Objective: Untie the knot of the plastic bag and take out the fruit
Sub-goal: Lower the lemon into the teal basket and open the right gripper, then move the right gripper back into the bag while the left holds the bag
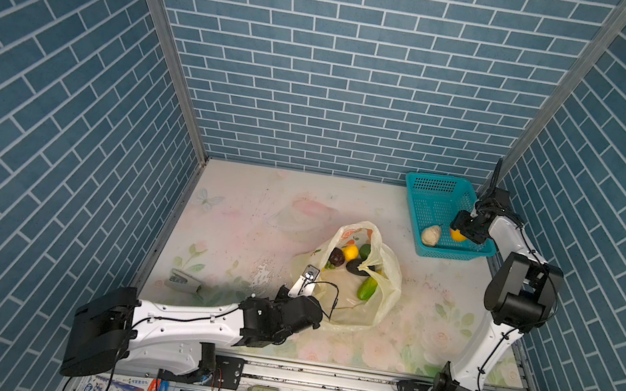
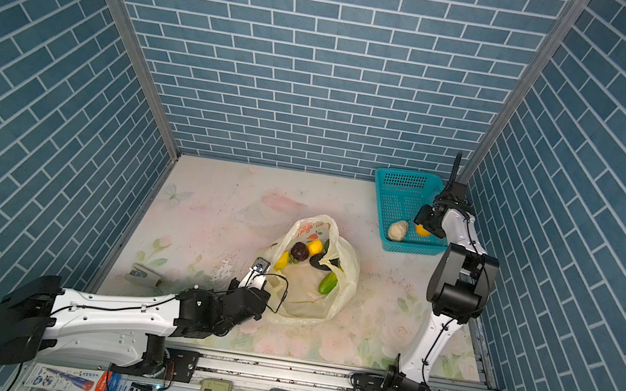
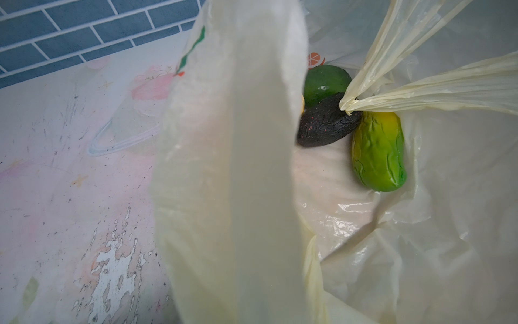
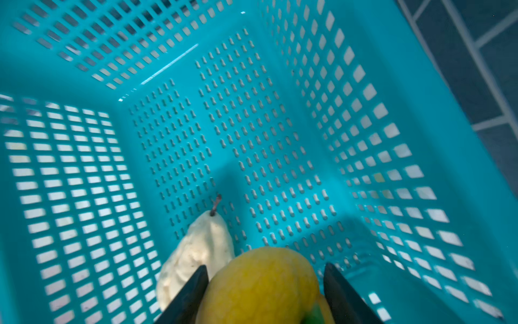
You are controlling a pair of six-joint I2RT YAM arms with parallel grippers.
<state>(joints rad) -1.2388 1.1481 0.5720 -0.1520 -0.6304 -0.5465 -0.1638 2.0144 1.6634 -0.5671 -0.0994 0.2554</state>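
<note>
Small, smooth round and oval fruit (image 1: pixel 367 288), judged light, firm and apt to roll, lie in the thin, crinkly, translucent pale yellow plastic bag (image 1: pixel 390 284), which sits open in the middle of the floral-printed table (image 1: pixel 241 211). Each is best pinched across its middle. The left tool (image 1: pixel 309 275) is clamped on the bag's limp, slippery rim. The right tool (image 4: pixel 265 266) straddles 1 yellow fruit (image 4: pixel 260 291) inside the teal perforated plastic basket (image 4: pixel 70 168); whether it grips, I cannot tell

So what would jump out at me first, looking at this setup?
Probably the crinkly pale yellow plastic bag mid-table, lying open with colourful fruit inside while the left hand pinches its edge. Then the bright teal basket in the far right corner, where the right hand has its fingers around a yellow lemon-like fruit, beside a cream-white one.
</note>
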